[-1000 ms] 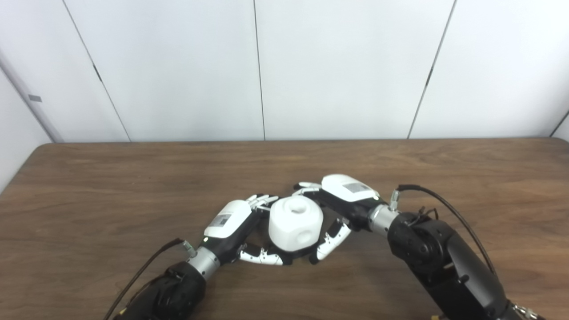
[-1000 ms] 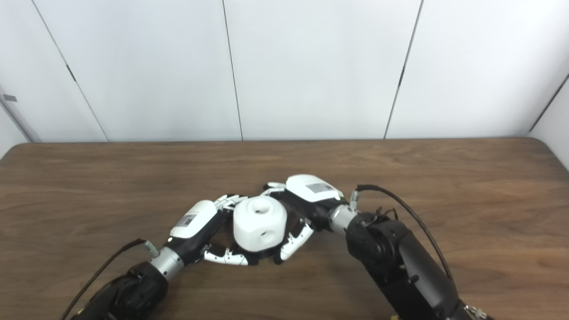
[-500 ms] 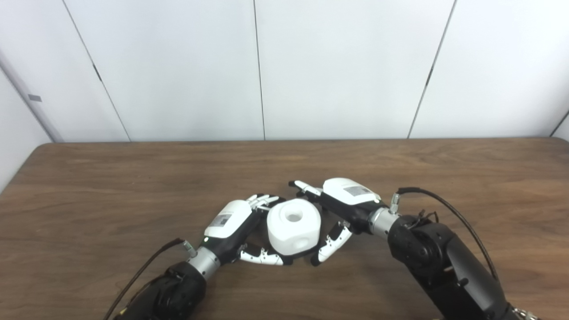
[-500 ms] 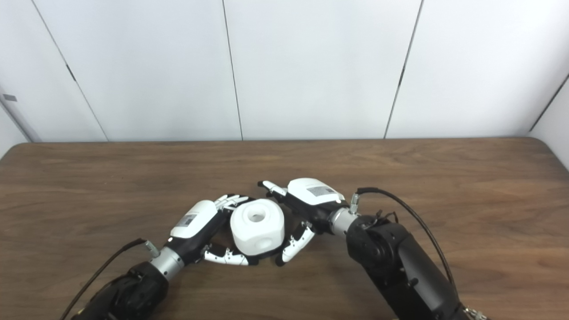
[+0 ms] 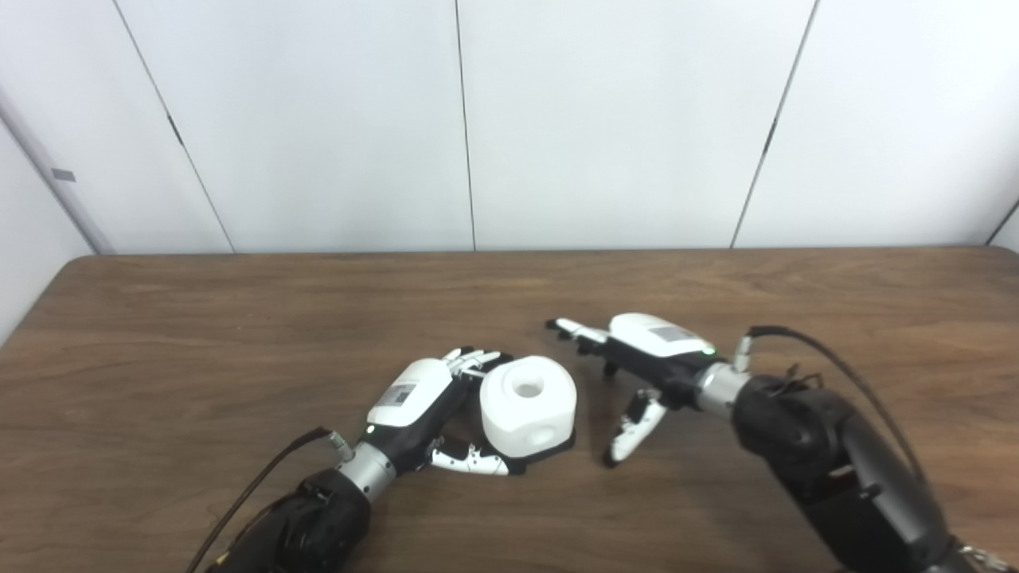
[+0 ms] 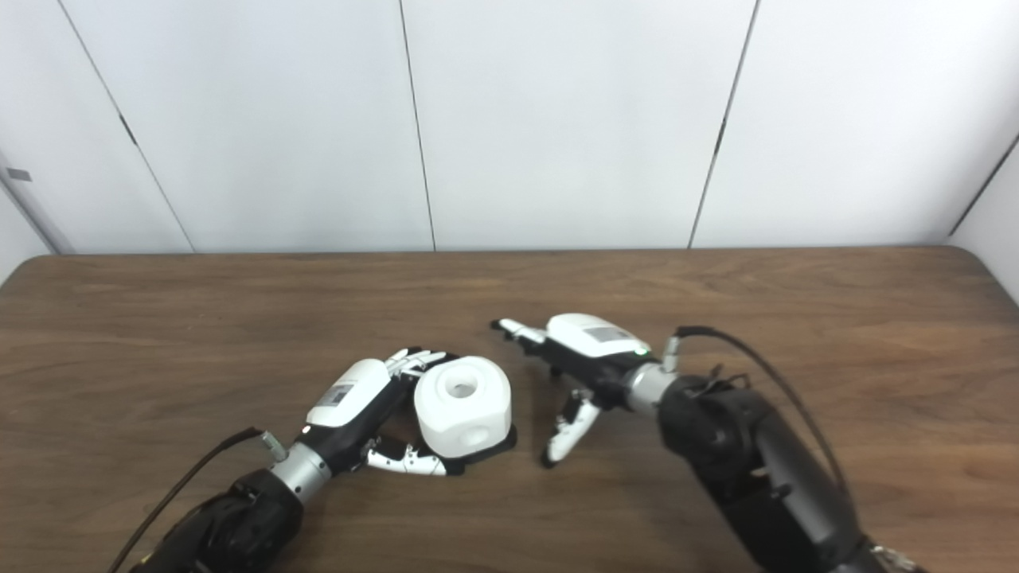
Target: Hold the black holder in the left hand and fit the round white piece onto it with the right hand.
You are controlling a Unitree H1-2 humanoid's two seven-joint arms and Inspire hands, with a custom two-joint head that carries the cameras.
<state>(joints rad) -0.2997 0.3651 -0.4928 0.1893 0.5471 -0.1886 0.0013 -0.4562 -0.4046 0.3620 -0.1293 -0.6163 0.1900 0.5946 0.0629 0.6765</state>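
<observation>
**Operator:** Report status.

**Robot:** My left robot hand (image 5: pixel 418 394) is curled around the black holder (image 5: pixel 549 452) on the brown wooden worktop (image 5: pixel 239 334). The rounded white plastic piece with a top hole (image 5: pixel 528 406) sits on that holder. My right robot hand (image 5: pixel 649 358) is empty, fingers spread, just beside the piece and not touching it.

**Operator:** Procedure?

**Robot:** I judge seating needs checking: maintain the left grip, press down squarely if any tilt shows.

No text can be read. The left hand (image 5: pixel 419 391) and the right hand (image 5: pixel 654 344) each carry a small grey label on the white back shell, perhaps printed, but its marks are too small and blurred to make out.
</observation>
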